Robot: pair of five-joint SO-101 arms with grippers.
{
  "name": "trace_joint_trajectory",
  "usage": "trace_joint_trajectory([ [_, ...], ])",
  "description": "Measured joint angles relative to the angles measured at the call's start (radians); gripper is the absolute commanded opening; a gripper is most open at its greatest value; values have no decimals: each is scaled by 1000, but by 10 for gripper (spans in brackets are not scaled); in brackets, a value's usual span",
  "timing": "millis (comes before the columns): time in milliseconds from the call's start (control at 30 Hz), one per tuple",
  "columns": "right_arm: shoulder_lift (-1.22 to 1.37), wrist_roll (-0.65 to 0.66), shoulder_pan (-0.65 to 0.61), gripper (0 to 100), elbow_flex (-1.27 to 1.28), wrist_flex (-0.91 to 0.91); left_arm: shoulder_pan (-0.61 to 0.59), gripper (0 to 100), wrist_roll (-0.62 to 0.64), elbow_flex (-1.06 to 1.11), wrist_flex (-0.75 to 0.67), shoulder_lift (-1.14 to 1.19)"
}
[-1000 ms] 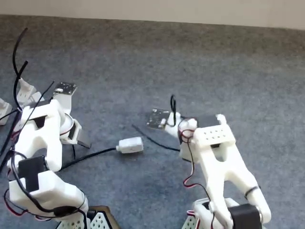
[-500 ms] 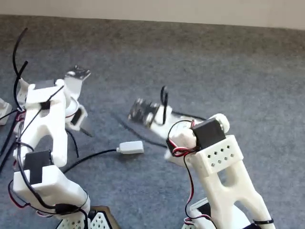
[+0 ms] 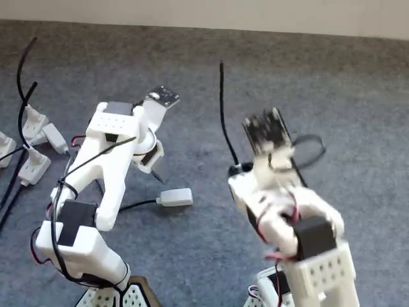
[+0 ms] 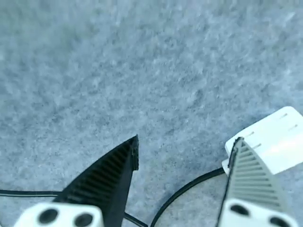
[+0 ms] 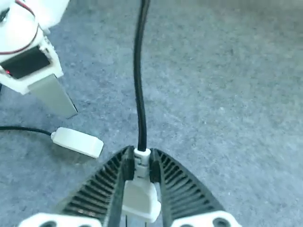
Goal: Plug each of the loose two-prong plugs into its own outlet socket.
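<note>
My right gripper (image 5: 140, 152) is shut on a white two-prong plug (image 5: 138, 194), raised off the carpet. The plug's black cord (image 5: 139, 85) runs straight out past the fingertips; in the high view the cord (image 3: 222, 109) stands up from the blurred right gripper (image 3: 241, 170). A white rectangular connector (image 3: 176, 197) on a black cable lies on the carpet between the arms. My left gripper (image 4: 185, 141) hangs open just above the carpet, and the connector (image 4: 272, 139) lies right beside one finger. From above, the left gripper (image 3: 152, 167) is just behind the connector.
Several white sockets or plugs (image 3: 37, 121) with black cables (image 3: 22, 70) lie clustered at the left edge of the grey carpet (image 3: 319, 83). The left arm's finger (image 5: 52, 94) and the connector (image 5: 78, 142) appear in the right wrist view.
The right arm has lifted the plug and cord off the carpet and swung up. The left arm has swung right, from the left cluster to the white connector.
</note>
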Motion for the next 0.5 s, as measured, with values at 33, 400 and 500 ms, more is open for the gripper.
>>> trace_joint_trajectory([
  [33,-32,3,0,5,55,-26,3,309,2,3,-2,0],
  [400,-12,11,9,5,192,-77,130,309,6,81,141,-2],
  [500,110,11,12,5,144,-60,138,309,8,91,190,-32],
])
